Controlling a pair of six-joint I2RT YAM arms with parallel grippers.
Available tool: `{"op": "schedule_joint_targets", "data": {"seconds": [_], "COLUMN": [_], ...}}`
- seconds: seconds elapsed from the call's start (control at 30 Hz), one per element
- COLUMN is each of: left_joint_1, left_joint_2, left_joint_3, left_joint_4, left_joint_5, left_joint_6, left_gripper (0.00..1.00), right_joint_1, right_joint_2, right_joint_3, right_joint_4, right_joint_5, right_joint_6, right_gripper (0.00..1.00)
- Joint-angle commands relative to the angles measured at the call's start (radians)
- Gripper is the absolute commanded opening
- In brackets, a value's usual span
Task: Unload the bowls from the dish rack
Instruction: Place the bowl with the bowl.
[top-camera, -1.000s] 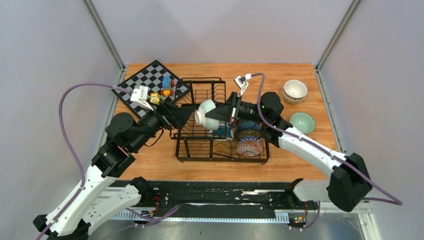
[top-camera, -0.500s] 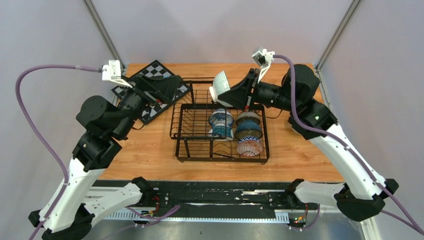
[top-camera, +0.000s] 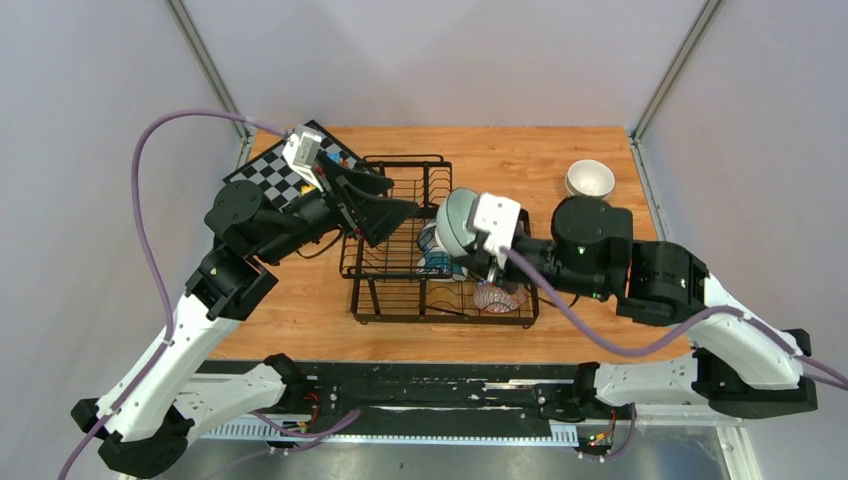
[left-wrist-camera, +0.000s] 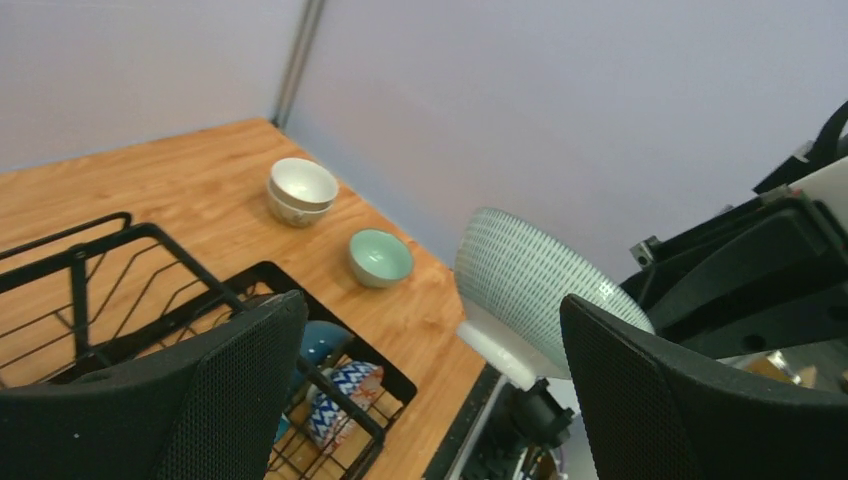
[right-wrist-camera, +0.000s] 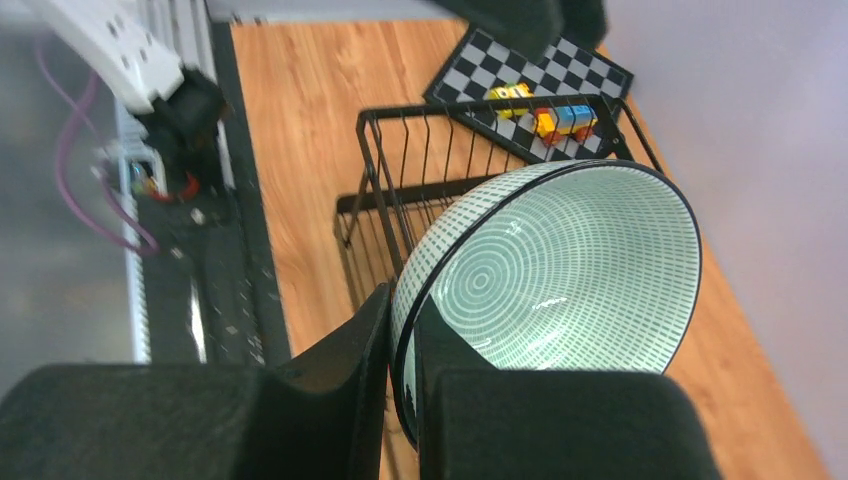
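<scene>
Bowls sit in three spots. A pale mint bowl (right-wrist-camera: 560, 265) with fine dashed rings inside and a dark rim is pinched by its rim in the right pincer (right-wrist-camera: 402, 340), whose jaws stand nearly together on the thin wall. It hangs above the middle of the dish rack (top-camera: 400, 300), a black wire frame with raised sides. In the rack's half toward 4 o'clock, a blue-white patterned bowl (top-camera: 432, 260), a dark blue bowl (left-wrist-camera: 322, 340) and a red-pink patterned bowl (top-camera: 497, 296) stand on edge. Two stacked cream bowls (top-camera: 590, 180) rest on the tabletop (top-camera: 500, 150) at 2 o'clock from the rack, and a plain mint bowl (left-wrist-camera: 380, 257) sits near them. Bare wood shows at 12 o'clock beyond the rack and between the rack and the cream stack, with a narrower strip along the 6 o'clock edge. A chessboard (top-camera: 265, 172) carrying toy blocks (right-wrist-camera: 552, 115) fills the 10 o'clock corner. The held bowl is tipped on edge, its opening toward the right wrist and its white foot toward the left pincer (left-wrist-camera: 430, 305), which gapes wide with nothing in it, at 9 o'clock of the bowl.
</scene>
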Motion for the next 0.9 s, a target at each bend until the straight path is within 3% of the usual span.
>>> {"op": "schedule_joint_targets", "data": {"seconds": [0.0,0.17,0.3,0.5,0.7,0.87], "left_joint_1": [-0.004,-0.005,-0.004,-0.022,-0.279,-0.323], "left_joint_2": [-0.027,-0.04,-0.063,0.051,0.241,0.315], "left_joint_3": [-0.001,0.026,0.016,0.173,0.435,0.526], "left_joint_4": [0.1,0.086,0.061,-0.282,-0.596,-0.685], "left_joint_5": [0.158,0.208,0.216,0.16,-0.216,-0.361], "left_joint_6": [-0.03,-0.021,-0.018,0.103,0.263,0.262], "left_gripper": [1.0,1.0,1.0,0.96,0.9,0.81], "right_joint_1": [0.178,0.32,0.365,0.388,0.387,0.388], "right_joint_2": [-0.042,-0.039,-0.038,-0.006,0.036,0.052], "right_joint_3": [-0.052,-0.153,-0.201,-0.153,-0.091,-0.072], "right_joint_4": [-0.046,-0.024,-0.04,-0.14,-0.193,-0.227], "right_joint_5": [0.323,0.564,0.605,0.562,0.511,0.511], "right_joint_6": [-0.259,-0.446,-0.521,-0.5,-0.449,-0.419], "right_gripper": [0.0,0.0,0.0,0.0,0.0,0.0]}}
